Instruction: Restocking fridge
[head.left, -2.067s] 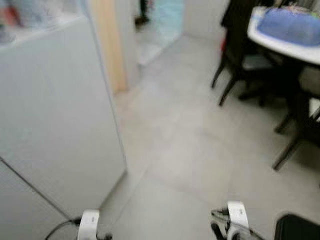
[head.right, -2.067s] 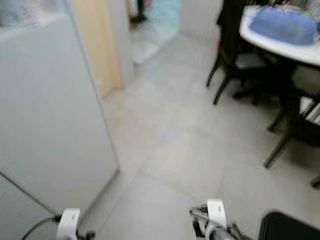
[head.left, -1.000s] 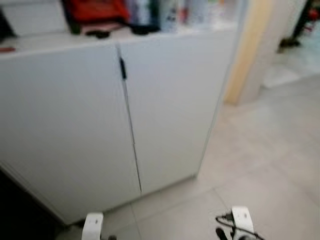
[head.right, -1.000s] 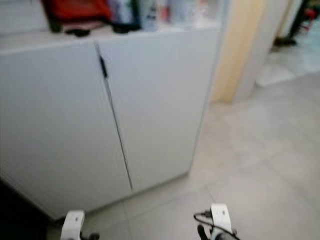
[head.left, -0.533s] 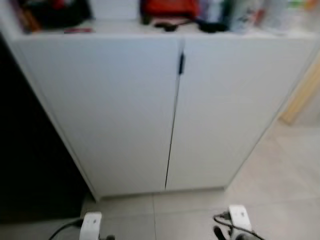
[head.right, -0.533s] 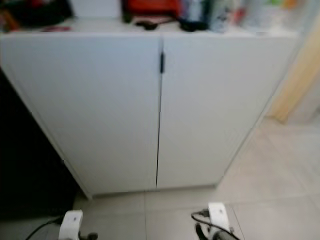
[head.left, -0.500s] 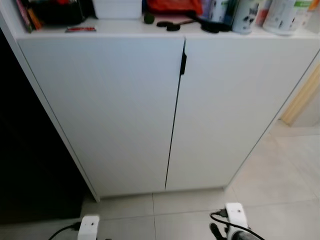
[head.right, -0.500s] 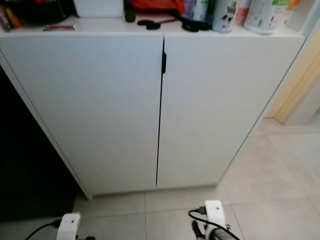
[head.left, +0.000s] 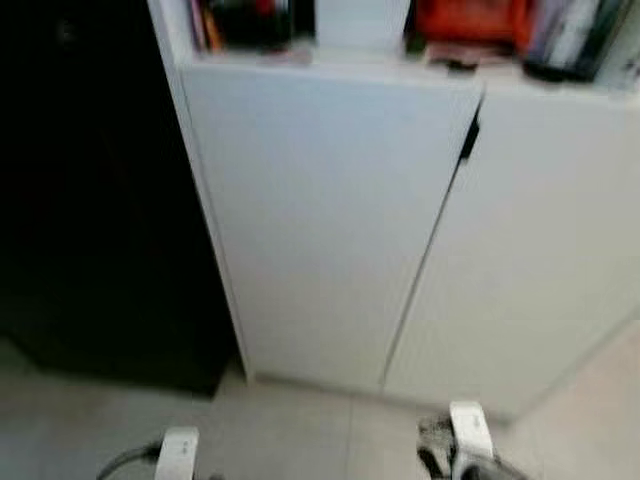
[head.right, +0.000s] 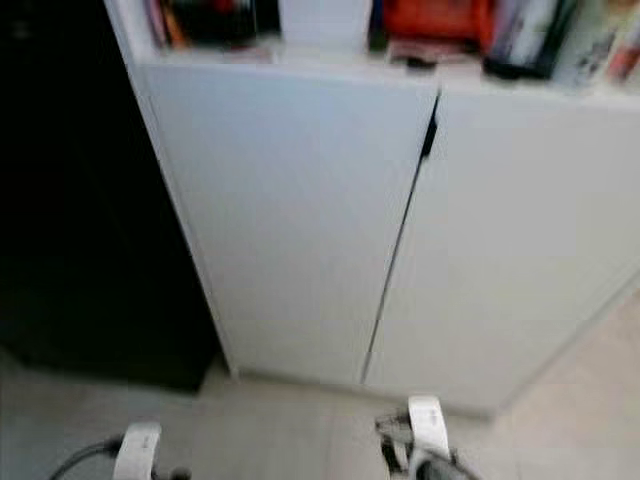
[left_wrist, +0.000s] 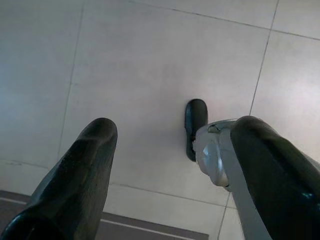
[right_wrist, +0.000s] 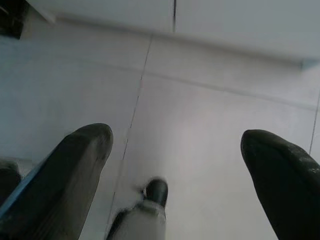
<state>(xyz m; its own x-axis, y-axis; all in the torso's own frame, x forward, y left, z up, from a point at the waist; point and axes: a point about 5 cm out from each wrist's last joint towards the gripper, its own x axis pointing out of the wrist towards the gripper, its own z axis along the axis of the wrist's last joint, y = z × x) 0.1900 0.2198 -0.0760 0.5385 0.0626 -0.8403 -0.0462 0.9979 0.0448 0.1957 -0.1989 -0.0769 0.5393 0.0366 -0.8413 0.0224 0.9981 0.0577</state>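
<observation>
Facing a white cabinet (head.left: 330, 220) head-on, I had its two shut doors in front of me, a narrow seam between them and a small black handle (head.left: 470, 140) near the top of that seam. To its left stood a tall black appliance (head.left: 100, 190), right up against the cabinet side; I could not tell for sure if that dark mass was the fridge. On the cabinet's top sat a blurred row: a white box (head.left: 360, 20), something red-orange (head.left: 470, 20), and bottles (head.right: 560, 40) further right. The head views were soft with blur.

My left end effector (left_wrist: 170, 165) hung low over the pale floor tiles (left_wrist: 140, 60), its two black fingers (left_wrist: 80, 175) spread wide with nothing between them. My right end effector (right_wrist: 175, 165) also pointed down at the tiles, fingers (right_wrist: 75, 170) parted and gripping nothing, with the cabinet's bottom edge just ahead of it. Both wrists showed at the bottom of the head views.
</observation>
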